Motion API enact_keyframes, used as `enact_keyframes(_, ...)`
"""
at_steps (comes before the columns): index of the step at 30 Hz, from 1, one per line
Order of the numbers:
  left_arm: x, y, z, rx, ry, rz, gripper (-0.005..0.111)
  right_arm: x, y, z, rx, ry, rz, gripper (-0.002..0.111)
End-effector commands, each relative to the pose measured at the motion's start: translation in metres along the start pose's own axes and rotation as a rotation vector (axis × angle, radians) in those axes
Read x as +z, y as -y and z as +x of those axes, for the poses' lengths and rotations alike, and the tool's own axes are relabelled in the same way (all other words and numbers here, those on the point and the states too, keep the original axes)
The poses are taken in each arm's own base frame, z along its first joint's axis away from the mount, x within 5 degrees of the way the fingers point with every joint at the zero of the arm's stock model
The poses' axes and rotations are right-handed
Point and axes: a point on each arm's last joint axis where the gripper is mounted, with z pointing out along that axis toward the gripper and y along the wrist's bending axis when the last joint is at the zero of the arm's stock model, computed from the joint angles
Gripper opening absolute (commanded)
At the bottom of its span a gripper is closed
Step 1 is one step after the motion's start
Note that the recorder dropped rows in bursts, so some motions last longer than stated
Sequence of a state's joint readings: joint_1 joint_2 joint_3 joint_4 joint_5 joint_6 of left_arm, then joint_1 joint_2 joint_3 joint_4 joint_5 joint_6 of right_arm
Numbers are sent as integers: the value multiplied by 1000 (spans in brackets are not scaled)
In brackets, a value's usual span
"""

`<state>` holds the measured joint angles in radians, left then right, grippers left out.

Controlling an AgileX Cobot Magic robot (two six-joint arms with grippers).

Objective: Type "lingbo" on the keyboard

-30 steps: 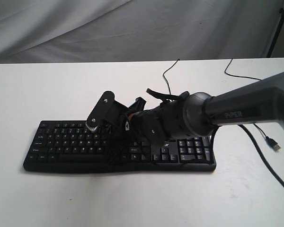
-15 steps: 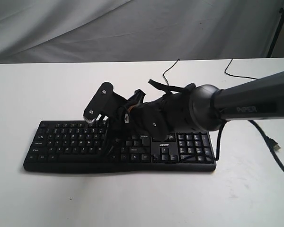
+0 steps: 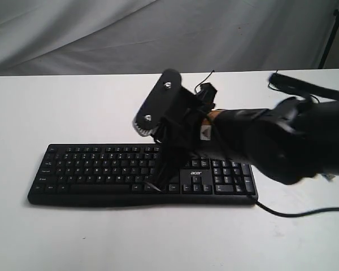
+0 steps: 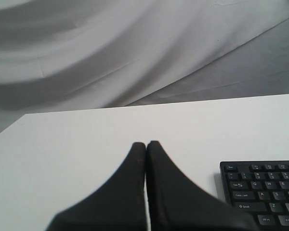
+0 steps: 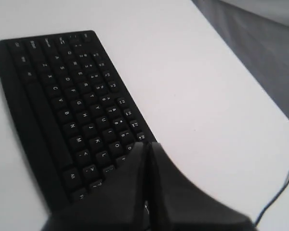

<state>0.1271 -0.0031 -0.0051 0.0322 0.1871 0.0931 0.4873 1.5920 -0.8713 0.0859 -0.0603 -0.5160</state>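
My left end effector point(image 4: 145, 144) is pinched shut on nothing over bare surface point(image 4: 86, 134), just off the left end of the keyboard point(image 3: 90, 169), so no worries there. The keyboard lies flat mid-surface, and my right end effector point(image 5: 145, 145), also closed and empty, hangs over the right part of the letter block. Those paired tips look wider than one key to me, so a slightly off press could catch two neighbours, and the arm point(image 3: 271, 141) hides those keys from the exterior view.
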Motion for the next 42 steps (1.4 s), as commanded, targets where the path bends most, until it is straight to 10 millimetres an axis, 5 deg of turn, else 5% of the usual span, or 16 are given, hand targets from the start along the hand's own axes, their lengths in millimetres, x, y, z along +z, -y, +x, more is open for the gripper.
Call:
enact_keyframes(1,1,0,1,-3,-3,4,1,-51,-1,5,36,88,47,0)
enact_keyframes(5,1,0,1,-3,-3,4,1,-99,-9,21,46,154,76,0)
enact_keyframes(11,1,0,1,-3,-3,4,1,-145,-17,40,55,249,117,0)
enact_keyframes(17,1,0,1,-3,-3,4,1,-164,-18,42,56,293,131,0)
enact_keyframes(31,1,0,1,-3,-3,4,1,-167,-18,42,63,302,134,0)
enact_keyframes(42,1,0,1,-3,-3,4,1,-258,-12,75,150,291,367,0)
